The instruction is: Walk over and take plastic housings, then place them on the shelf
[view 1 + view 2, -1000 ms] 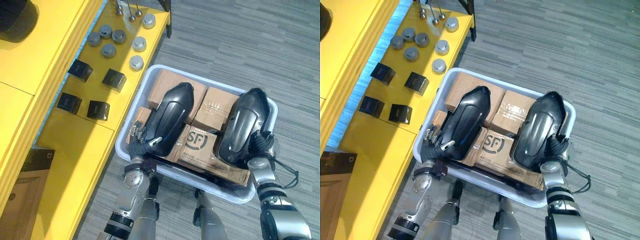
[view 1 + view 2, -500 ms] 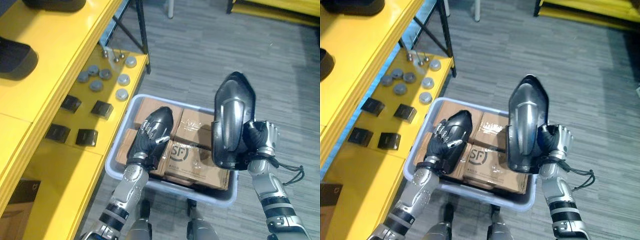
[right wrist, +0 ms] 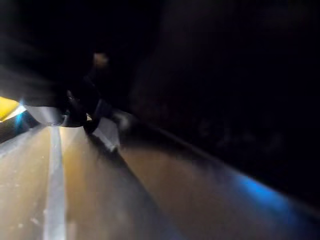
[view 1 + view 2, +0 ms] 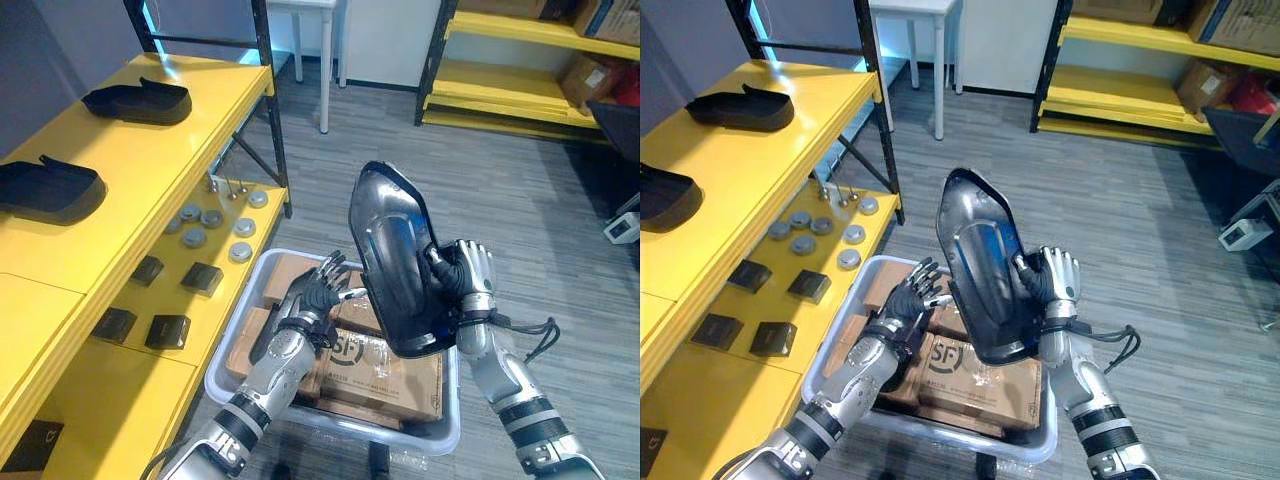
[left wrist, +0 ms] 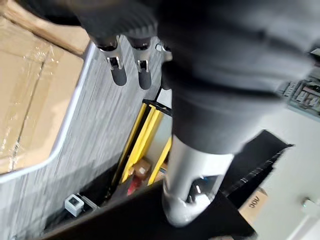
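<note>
My right hand point(image 4: 468, 283) is shut on a glossy black plastic housing point(image 4: 392, 262) and holds it upright above the bin; the same housing point(image 3: 225, 75) looms dark and close in the right wrist view. My left hand point(image 4: 320, 292) hovers open just left of it, fingers point(image 5: 117, 67) straight and spread, with nothing in it. A dark sliver of a second housing point(image 4: 263, 338) lies in the bin beside my left forearm. Two more black housings point(image 4: 140, 100) point(image 4: 48, 188) rest on the top of the yellow shelf point(image 4: 150, 170) at my left.
A pale grey bin point(image 4: 330, 422) full of cardboard boxes point(image 4: 390, 372) stands below both hands. The shelf's lower level holds small black blocks point(image 4: 203, 277) and grey round caps point(image 4: 240, 252). More yellow shelving point(image 4: 520, 85) stands across the grey floor.
The view has swung up toward the room. My right hand lifted its housing out of the bin and stood it upright. My left hand came away from the other housing and rose beside it.
</note>
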You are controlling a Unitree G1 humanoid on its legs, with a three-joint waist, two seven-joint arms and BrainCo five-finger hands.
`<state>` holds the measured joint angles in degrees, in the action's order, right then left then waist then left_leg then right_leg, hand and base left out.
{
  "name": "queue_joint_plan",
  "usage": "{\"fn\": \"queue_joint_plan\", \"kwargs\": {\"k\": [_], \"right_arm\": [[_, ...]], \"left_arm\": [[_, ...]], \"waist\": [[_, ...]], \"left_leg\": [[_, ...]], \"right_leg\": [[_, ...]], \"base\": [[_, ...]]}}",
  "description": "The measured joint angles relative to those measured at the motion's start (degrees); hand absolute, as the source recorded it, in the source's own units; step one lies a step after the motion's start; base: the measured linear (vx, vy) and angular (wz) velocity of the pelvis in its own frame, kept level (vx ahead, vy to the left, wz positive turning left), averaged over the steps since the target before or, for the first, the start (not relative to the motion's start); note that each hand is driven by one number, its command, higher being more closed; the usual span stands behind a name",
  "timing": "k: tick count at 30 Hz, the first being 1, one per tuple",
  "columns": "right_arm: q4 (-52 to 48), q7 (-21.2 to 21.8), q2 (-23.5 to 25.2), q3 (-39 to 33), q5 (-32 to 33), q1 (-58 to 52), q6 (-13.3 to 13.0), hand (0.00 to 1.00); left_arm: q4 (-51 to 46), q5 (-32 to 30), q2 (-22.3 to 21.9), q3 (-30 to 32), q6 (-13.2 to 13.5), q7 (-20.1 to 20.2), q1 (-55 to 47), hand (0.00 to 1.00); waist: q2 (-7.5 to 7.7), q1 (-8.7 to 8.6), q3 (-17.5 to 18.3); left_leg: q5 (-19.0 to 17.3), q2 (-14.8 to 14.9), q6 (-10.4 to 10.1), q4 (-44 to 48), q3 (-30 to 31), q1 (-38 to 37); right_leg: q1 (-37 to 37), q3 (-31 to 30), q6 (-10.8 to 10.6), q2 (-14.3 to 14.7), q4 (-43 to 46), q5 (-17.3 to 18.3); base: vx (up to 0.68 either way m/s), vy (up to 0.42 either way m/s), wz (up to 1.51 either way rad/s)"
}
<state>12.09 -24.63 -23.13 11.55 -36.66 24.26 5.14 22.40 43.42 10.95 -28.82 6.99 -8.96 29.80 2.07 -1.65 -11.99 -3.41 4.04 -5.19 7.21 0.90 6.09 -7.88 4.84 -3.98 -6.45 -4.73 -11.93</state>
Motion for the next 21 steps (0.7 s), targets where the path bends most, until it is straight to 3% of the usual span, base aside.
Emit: {"fn": "queue_joint_plan", "kwargs": {"k": [5, 10, 12, 16, 21], "right_arm": [[-0.03, -1.19, 0.99, 1.76, -0.87, 0.00, 0.89, 1.00], [-2.31, -2.49, 0.76, 5.73, -0.92, -0.28, 1.11, 1.00], [-6.06, -3.40, 1.40, 12.22, -0.65, -0.54, 0.89, 1.00], [-6.49, -3.79, 2.02, 11.49, -0.79, -0.78, 0.59, 1.00], [-5.30, -3.83, 0.80, 11.41, -0.65, -2.27, 0.50, 1.00]], "left_arm": [[3.68, 0.24, 0.58, -0.74, -0.53, -1.43, 1.65, 0.00], [6.59, -0.15, 1.16, -0.97, -1.78, -5.48, 2.70, 0.00], [6.99, 0.17, 0.75, -3.54, -1.94, -5.42, 5.64, 0.00], [6.92, 6.63, 0.89, -4.02, -1.35, -5.00, 5.80, 0.00], [5.88, 17.31, 0.72, -1.32, -0.65, -0.33, 5.78, 0.00]], "waist": [[0.10, 0.06, 1.03], [0.37, -0.03, 1.98], [0.84, -0.20, 2.30], [1.87, -0.24, 3.06], [2.54, -0.31, 3.45]], "left_leg": [[0.68, 0.03, -0.11, -1.42, -0.18, -1.58], [0.71, 0.18, -0.15, -1.46, -0.15, -2.49], [0.77, 0.29, -0.25, -1.51, 0.08, -2.48], [1.01, 0.48, -0.34, -1.87, 0.43, -2.79], [1.80, 0.53, -0.23, -3.46, 0.37, -3.61]], "right_leg": [[0.68, -0.09, 0.01, 0.02, -0.05, -0.01], [1.44, -0.04, 0.02, 0.06, -0.08, -0.01], [1.59, 0.16, 0.05, 0.16, -0.10, 0.00], [1.87, 0.44, 0.14, 0.18, -0.12, 0.06], [1.92, 0.44, 0.16, 0.18, -0.12, 0.08]], "base": [[0.05, 0.038, -0.01], [0.03, 0.046, 0.00], [0.00, 0.045, 0.03], [0.00, 0.023, 0.04], [0.01, 0.014, 0.00]]}}
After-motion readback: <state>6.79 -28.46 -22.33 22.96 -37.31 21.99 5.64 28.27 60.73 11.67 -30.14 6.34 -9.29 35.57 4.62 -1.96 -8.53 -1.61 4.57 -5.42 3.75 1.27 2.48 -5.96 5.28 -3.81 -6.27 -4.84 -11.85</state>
